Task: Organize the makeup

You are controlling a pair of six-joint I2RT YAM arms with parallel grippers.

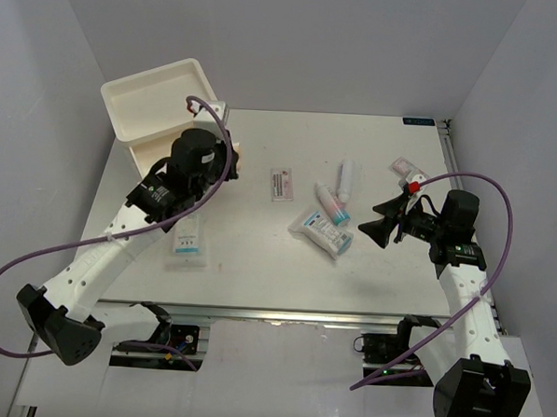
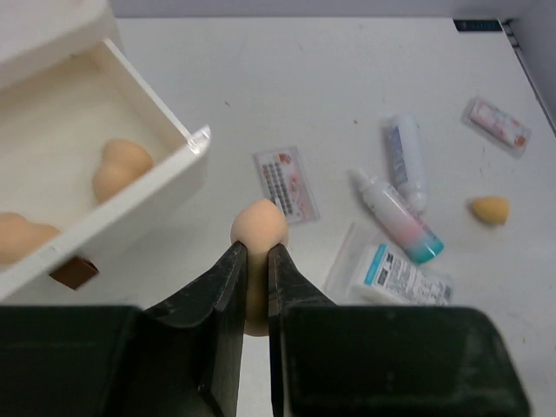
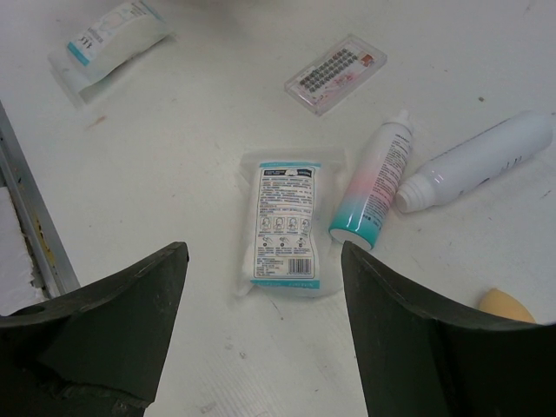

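Left gripper (image 2: 258, 254): clenched on a tan sponge (image 2: 259, 224), with the rounded end left protruding past the fingertips. The sponge is held just beside the front wall of the open drawer (image 2: 130, 208). Two sponges (image 2: 120, 167) are seen lying inside the drawer, so the held one is judged bound for the same compartment, like sorted with like.

Right gripper (image 3: 262, 252): released, jaws wide, nothing between them. It is poised over a sachet (image 3: 282, 226) lying flat, with a teal-ended tube (image 3: 375, 187) just beside it. It is judged to be staged there for a next pick.

View differences: the grip on the sponge and the drawer contents are shown only by the left wrist view. In the top view both are hidden under the left arm (image 1: 182, 171). A second sachet (image 3: 109, 39) is shown by the right wrist and top views but not by the left wrist view. One loose sponge (image 2: 489, 209) lies on the table (image 2: 287, 78), well apart from the drawer.
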